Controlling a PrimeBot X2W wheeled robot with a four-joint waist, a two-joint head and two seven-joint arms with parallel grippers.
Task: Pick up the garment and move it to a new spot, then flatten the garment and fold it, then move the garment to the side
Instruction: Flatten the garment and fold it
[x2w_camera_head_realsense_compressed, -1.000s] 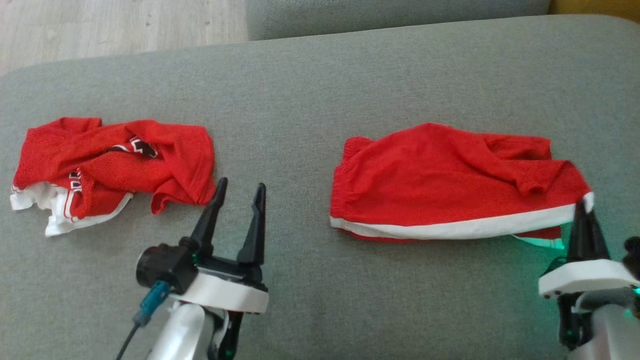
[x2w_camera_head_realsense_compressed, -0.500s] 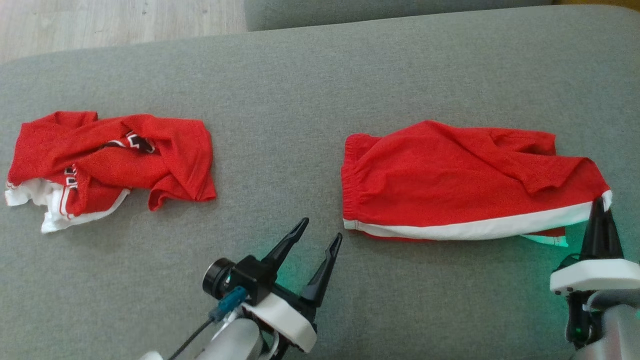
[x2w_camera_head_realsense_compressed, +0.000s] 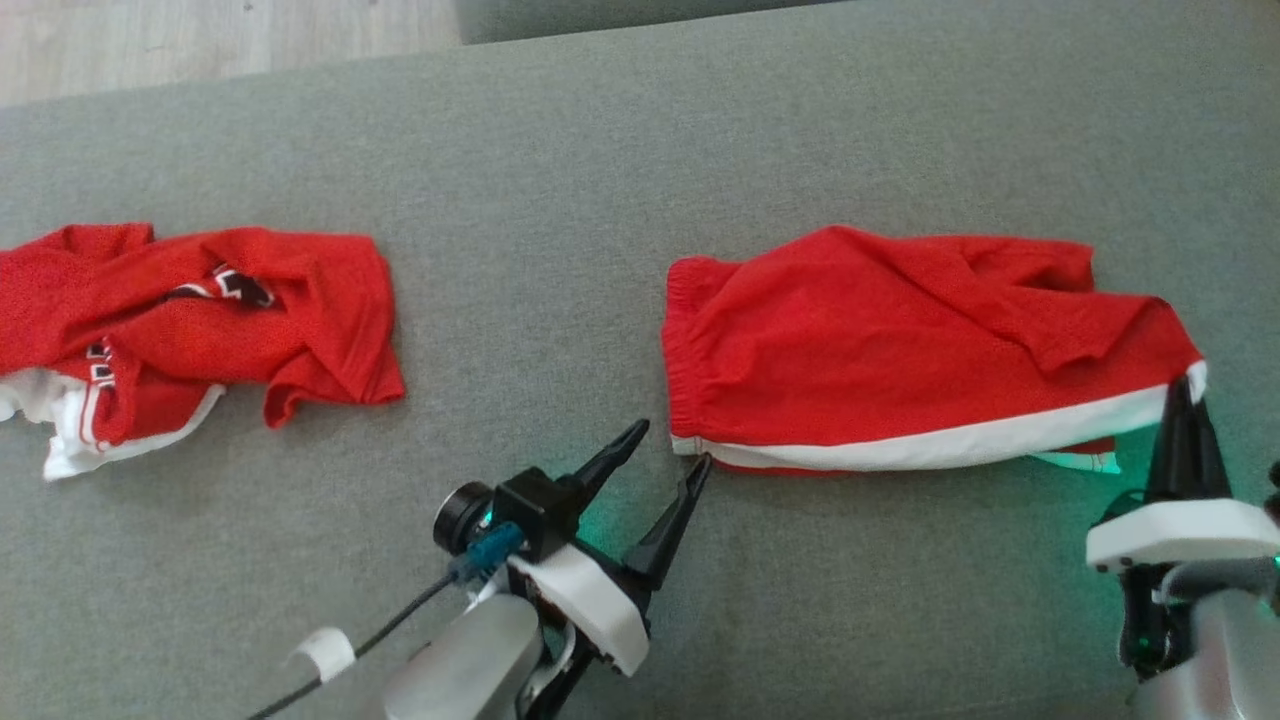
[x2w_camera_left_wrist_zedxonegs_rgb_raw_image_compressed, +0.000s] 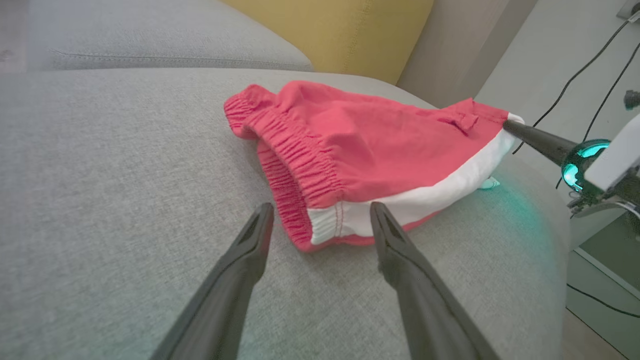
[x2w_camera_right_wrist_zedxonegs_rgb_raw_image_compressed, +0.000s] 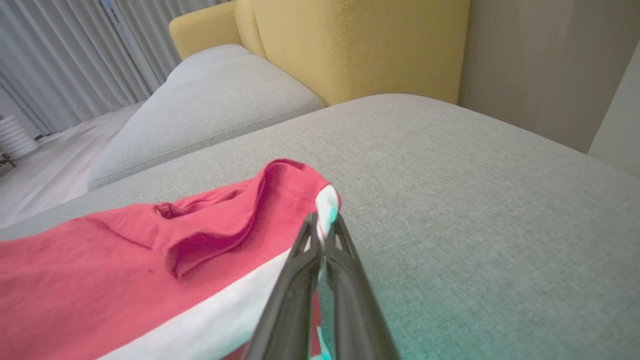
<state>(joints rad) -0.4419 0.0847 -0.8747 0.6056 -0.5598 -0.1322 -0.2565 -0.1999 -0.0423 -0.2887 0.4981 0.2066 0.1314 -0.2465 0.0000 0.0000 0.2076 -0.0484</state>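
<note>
The garment (x2w_camera_head_realsense_compressed: 880, 340), red shorts with a white side stripe and an elastic waistband, lies mostly flat on the grey sofa cushion (x2w_camera_head_realsense_compressed: 560, 200). My left gripper (x2w_camera_head_realsense_compressed: 672, 444) is open, its fingertips level with the waistband's near corner. In the left wrist view that white and red corner (x2w_camera_left_wrist_zedxonegs_rgb_raw_image_compressed: 340, 220) sits between the two spread fingers (x2w_camera_left_wrist_zedxonegs_rgb_raw_image_compressed: 400, 260). My right gripper (x2w_camera_head_realsense_compressed: 1183, 385) is shut on the garment's far white-striped corner. The right wrist view shows the closed tips (x2w_camera_right_wrist_zedxonegs_rgb_raw_image_compressed: 322, 222) pinching that white edge of the garment (x2w_camera_right_wrist_zedxonegs_rgb_raw_image_compressed: 150, 250).
A second crumpled red and white garment (x2w_camera_head_realsense_compressed: 190, 320) lies at the cushion's left. Wooden floor (x2w_camera_head_realsense_compressed: 200, 40) shows beyond the cushion's far-left edge. A yellow backrest (x2w_camera_right_wrist_zedxonegs_rgb_raw_image_compressed: 350, 45) and another grey seat cushion (x2w_camera_right_wrist_zedxonegs_rgb_raw_image_compressed: 210, 95) stand beyond. Cables (x2w_camera_left_wrist_zedxonegs_rgb_raw_image_compressed: 590, 65) hang at the right of the sofa.
My open left gripper has swung right, from near the crumpled garment to the shorts' waistband corner. The right gripper kept its grip. The camera shifted a little.
</note>
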